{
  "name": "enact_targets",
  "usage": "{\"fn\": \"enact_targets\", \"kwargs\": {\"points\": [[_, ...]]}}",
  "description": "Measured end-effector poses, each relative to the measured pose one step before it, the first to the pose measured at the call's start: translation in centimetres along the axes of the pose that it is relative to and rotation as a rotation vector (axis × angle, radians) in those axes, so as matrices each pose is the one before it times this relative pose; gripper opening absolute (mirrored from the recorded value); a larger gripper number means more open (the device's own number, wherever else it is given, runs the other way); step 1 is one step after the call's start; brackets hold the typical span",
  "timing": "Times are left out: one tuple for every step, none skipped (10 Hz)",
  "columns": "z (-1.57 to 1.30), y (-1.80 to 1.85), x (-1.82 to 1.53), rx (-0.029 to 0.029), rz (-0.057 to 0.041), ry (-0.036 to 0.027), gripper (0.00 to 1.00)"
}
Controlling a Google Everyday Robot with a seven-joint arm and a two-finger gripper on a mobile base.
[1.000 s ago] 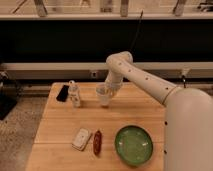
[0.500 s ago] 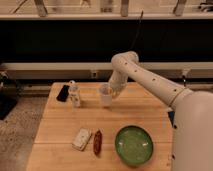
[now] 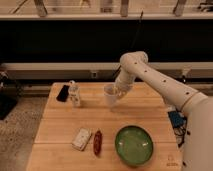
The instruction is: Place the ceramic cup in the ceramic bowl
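Camera view, the only one: a table (image 3: 60,125) of pale wooden planks stands on a speckled floor (image 3: 17,125). Behind it a white ledge (image 3: 50,66) runs below a dark, glassy wall.

My arm (image 3: 160,85) reaches in from the right, white and smooth-shelled, bent at a rounded elbow. My gripper (image 3: 118,93) hangs over the back middle of the table, closed tight on the rim of the ceramic cup (image 3: 110,97). I cannot tell whether the cup's base touches the wood. The ceramic bowl (image 3: 134,145) sits near the front right edge, well apart from the cup.

Compared with a second ago, the cup and my gripper are further right, away from the small white bottle (image 3: 75,94), and my elbow has swung right too. Everything else lies as it did.

The cup is a plain whitish tumbler, handleless and wider at the rim. The bowl is wide, shallow, round and glossy green with a darker rim. A flat black object (image 3: 63,93) lies beside the bottle. Near the front lie a white squarish packet (image 3: 81,139) and, just beside it, a slim reddish-brown oblong (image 3: 97,142).
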Motion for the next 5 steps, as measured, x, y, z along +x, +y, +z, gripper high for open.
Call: {"fn": "enact_targets", "kwargs": {"points": [[-0.260,0.509,-0.218,0.00152,0.00422,-0.00290,0.00],[-0.404,0.763,-0.364,0.00343,0.00448,-0.00415,0.00],[-0.535,1.354,-0.312,-0.00003,0.00988,-0.00525,0.00],[-0.199,0.432,-0.161,0.00299,0.00471,-0.00198,0.00],[-0.149,0.047,-0.403,0.00770,0.00072,-0.00064,0.00]]}}
